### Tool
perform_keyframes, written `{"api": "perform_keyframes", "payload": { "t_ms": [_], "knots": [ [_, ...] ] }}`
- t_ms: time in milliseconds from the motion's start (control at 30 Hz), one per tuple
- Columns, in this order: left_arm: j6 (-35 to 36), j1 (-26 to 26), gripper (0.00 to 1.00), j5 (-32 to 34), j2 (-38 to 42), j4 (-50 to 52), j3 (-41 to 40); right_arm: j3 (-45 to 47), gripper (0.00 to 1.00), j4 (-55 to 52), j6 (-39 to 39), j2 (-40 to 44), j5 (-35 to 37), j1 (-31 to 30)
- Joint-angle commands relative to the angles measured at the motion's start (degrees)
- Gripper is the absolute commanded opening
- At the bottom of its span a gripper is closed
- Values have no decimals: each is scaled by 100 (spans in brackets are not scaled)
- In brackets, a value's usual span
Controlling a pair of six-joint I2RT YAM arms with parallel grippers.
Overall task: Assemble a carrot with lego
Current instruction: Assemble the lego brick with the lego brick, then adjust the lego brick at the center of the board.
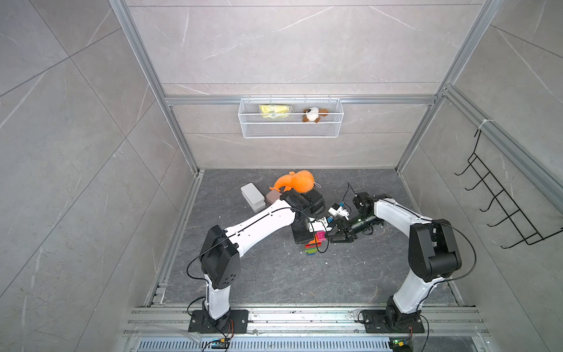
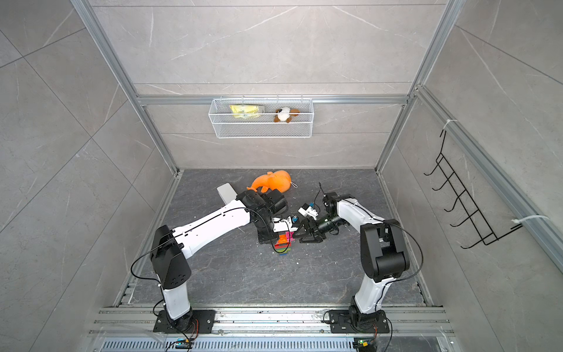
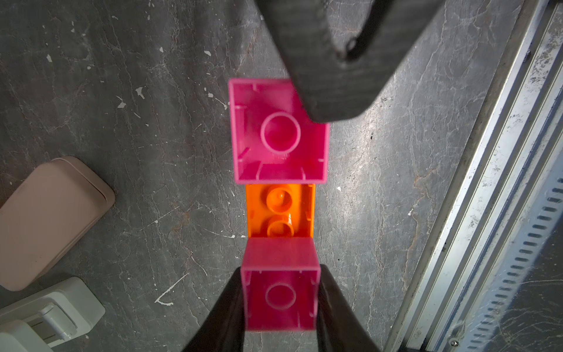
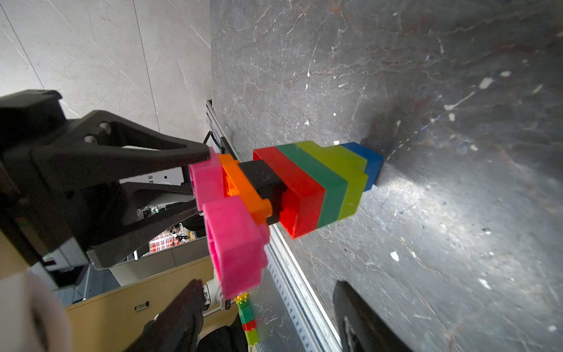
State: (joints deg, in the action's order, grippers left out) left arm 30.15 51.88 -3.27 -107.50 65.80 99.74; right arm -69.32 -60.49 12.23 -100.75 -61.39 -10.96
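We saw bright, even light in both top views, with only soft shadows, and the straight walls (image 1: 61, 152) stayed straight at the edges. In the right wrist view a white shine lay on the dark table (image 4: 426, 189), and a dark shadow sat by the tip of the carrot (image 4: 304, 189). The near pink brick (image 4: 237, 243) looked fuzzy and smeared

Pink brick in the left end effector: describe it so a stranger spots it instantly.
At the middle of the dark table stands the carrot, a striped brick stack. Two pink bricks cap it; only this pink brick is clamped by the left end effector.
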Motion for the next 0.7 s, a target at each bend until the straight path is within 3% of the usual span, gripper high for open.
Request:
{"api": "perform_keyframes", "payload": {
  "t_ms": [0, 300, 500, 667],
  "knots": [
    [-137, -13, 41, -53, 80, -94, 28, -6, 71, -130, -20, 228, 100, 74],
    [-211, -193, 81, -581, 563, -810, -471, 54, 71, -129, -23, 336, 153, 141],
    [-589, -257, 85, -1348, 1297, -2314, -1802, 125, 71, -112, -5, 425, 121, 255],
    [-911, -262, 85, -1284, 1667, -3659, -2833, 138, 71, -120, 29, 416, 85, 286]
  ]
}}
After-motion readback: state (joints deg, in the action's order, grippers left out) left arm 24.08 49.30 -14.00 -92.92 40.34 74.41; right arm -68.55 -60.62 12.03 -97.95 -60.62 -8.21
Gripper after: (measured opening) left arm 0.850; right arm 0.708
